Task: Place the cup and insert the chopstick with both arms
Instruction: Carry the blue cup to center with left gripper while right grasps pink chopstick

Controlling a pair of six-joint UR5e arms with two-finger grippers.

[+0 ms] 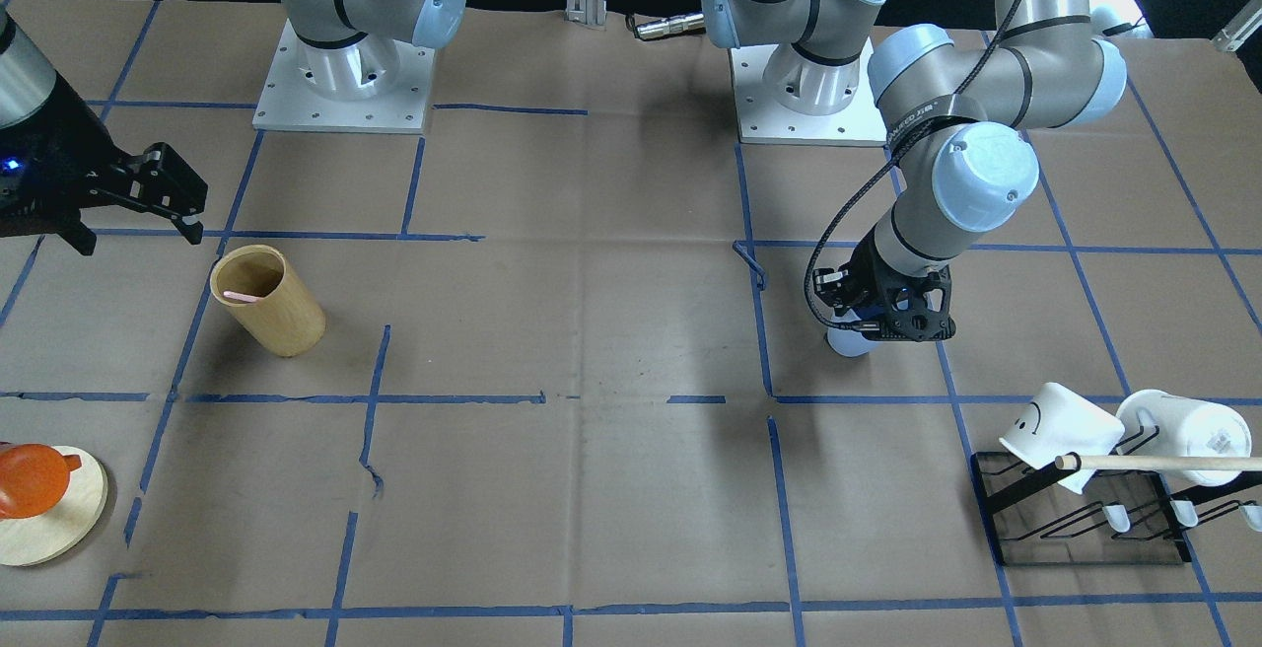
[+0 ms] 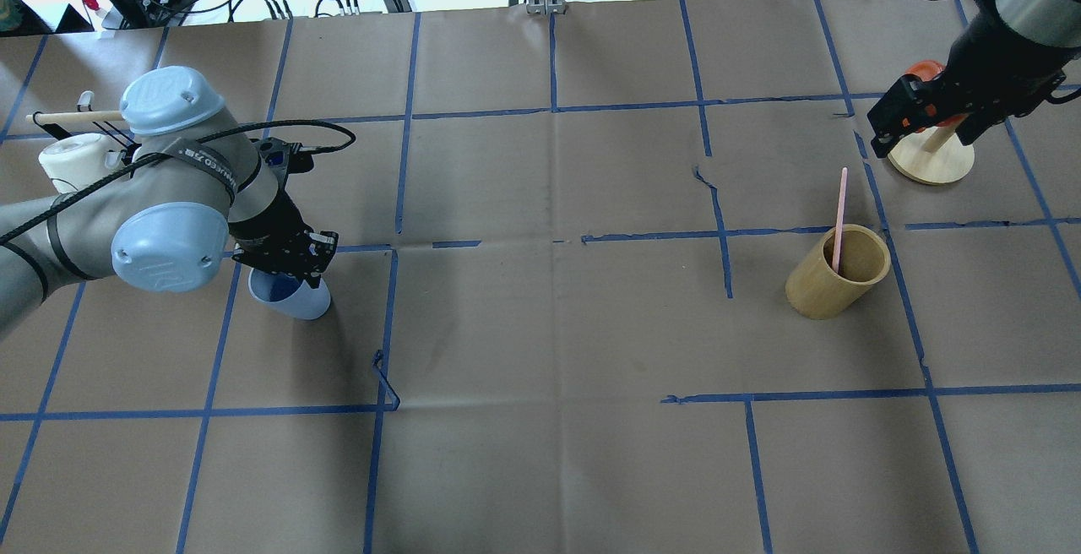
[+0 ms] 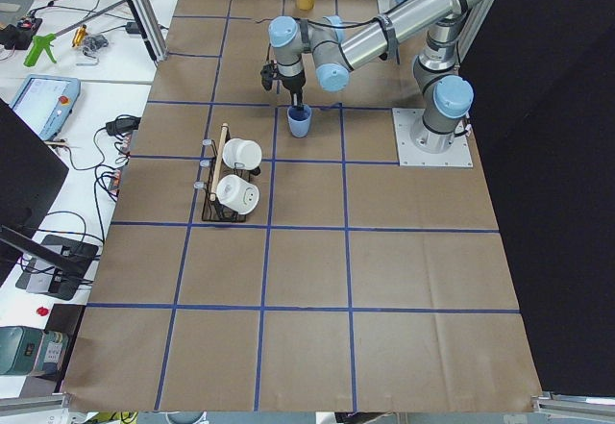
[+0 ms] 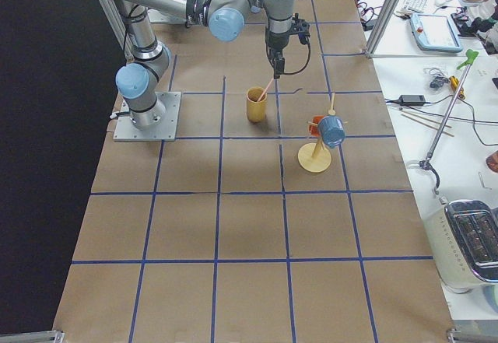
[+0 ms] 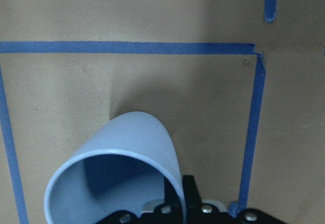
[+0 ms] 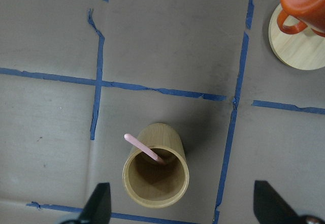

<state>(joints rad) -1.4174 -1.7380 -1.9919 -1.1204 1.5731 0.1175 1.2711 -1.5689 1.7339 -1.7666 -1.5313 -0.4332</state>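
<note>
Cup (image 2: 296,301) is upright at the counter's (image 2: 540,326) 9 o'clock, your left hand (image 2: 285,271) clamped on its rim; release it crooked and it may topple. Right hand (image 1: 148,205) hangs spread wide near the chopstick (image 2: 839,216), which stands in the holder (image 2: 832,296) at 3 o'clock.
</note>
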